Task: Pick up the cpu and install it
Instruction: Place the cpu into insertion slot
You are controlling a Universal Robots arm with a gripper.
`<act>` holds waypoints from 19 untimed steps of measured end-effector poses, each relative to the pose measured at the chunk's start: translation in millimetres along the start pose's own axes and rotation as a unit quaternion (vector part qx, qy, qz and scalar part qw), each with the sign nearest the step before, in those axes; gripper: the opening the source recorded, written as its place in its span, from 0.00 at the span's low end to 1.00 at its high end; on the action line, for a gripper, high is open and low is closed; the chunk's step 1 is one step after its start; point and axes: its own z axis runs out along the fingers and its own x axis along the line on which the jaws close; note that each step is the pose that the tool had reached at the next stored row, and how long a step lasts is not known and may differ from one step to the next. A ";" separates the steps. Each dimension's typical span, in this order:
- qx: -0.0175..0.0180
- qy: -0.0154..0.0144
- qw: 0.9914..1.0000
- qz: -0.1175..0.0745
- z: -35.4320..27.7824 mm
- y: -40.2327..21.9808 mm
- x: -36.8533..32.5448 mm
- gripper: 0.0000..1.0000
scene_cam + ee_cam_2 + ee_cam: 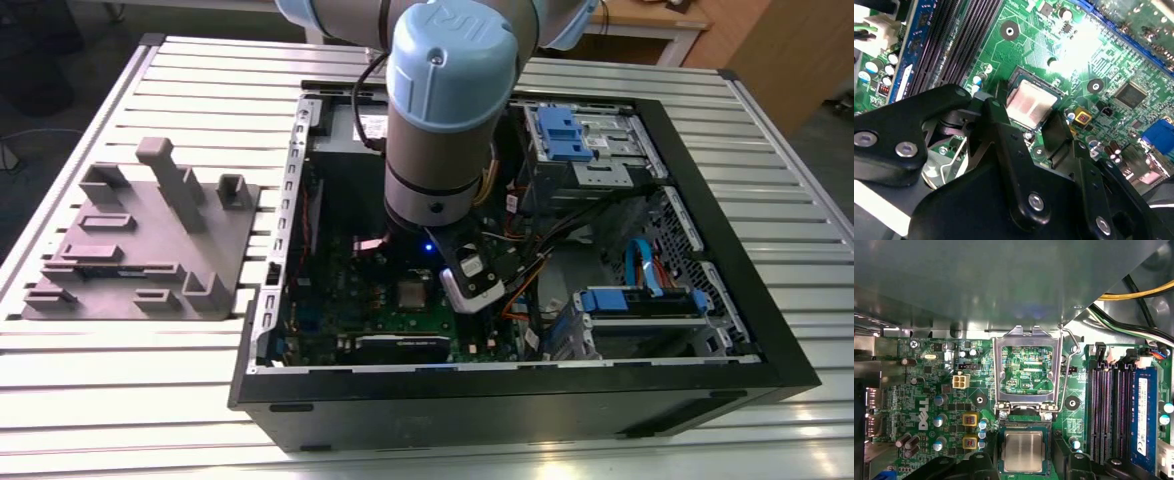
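Just beside the flipped-open frame (pixel 1026 336), the cpu (pixel 1023 451), flat, astride it the gripper (pixel 1026 117), fingers (pixel 996 125) parted, slim gaps at both edges.

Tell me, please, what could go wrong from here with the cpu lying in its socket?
The frame stands open, so nothing clamps the cpu; I judge a nudge could shift it. The hand straddles the cpu closely, fingers open; a crooked retreat might catch its edge. Loose cables hang close by and may snag the arm.
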 end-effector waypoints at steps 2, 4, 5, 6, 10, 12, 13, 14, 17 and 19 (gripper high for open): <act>0.000 0.000 1.000 0.000 -1.2 0.0 0.0 0.55; 0.000 0.000 1.000 0.000 -1.3 0.1 0.0 0.55; 0.000 0.000 1.000 0.000 -1.3 0.1 0.0 0.55; 0.000 0.000 1.000 0.000 -1.4 0.0 0.0 0.55; -0.001 0.000 1.000 0.000 -0.3 -0.1 -1.6 0.53; -0.002 0.000 1.000 0.000 0.3 -0.1 -2.6 0.46; -0.002 0.000 1.000 0.000 0.5 -0.1 -2.7 0.46; -0.002 0.000 1.000 0.000 0.7 -0.1 -2.7 0.46; -0.002 0.000 1.000 0.000 0.8 -0.1 -2.8 0.46; -0.002 0.000 1.000 0.000 0.8 -0.1 -2.8 0.46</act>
